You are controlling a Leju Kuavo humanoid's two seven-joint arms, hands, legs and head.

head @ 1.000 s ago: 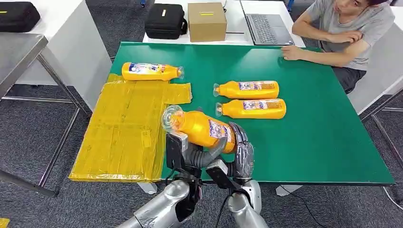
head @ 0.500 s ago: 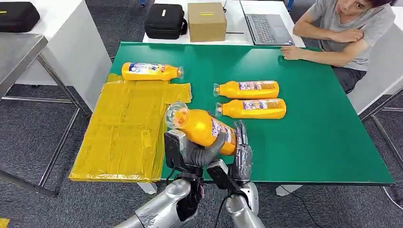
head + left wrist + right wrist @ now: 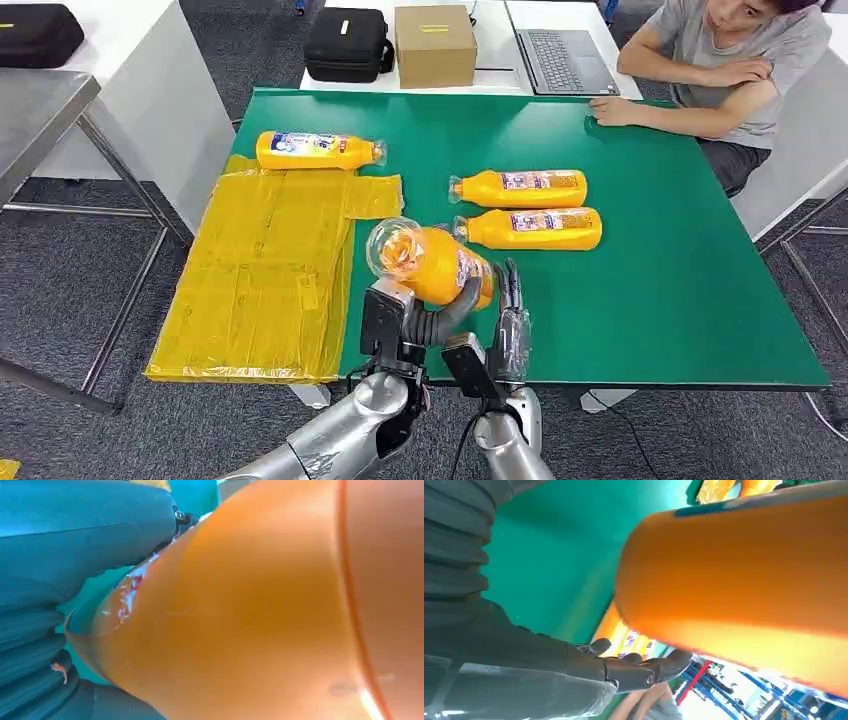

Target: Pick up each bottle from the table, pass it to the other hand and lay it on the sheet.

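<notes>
The left hand (image 3: 420, 320) has its fingers wrapped round the belly of an orange bottle (image 3: 432, 264), carrying it clear of the green surface (image 3: 660, 290) with the clear cap end tipped up and toward the robot; close up, the left wrist view shows the grey fingers (image 3: 60, 555) pressed on the bottle's side. Just beside it the right hand (image 3: 508, 318) stands with fingers straight and apart, holding nothing; from the right wrist view there looks to be a gap between its fingers (image 3: 624, 672) and the bottle, so I judge the handover done. The bottle is held high and sideways, I'd guess, so it can be swung left and laid flat on the yellow sheet (image 3: 265, 280). One bottle (image 3: 318, 150) lies at the sheet's far edge, two more (image 3: 520, 187) (image 3: 530, 228) wait side by side on the surface. A seated person (image 3: 720, 70) leans on the far corner
</notes>
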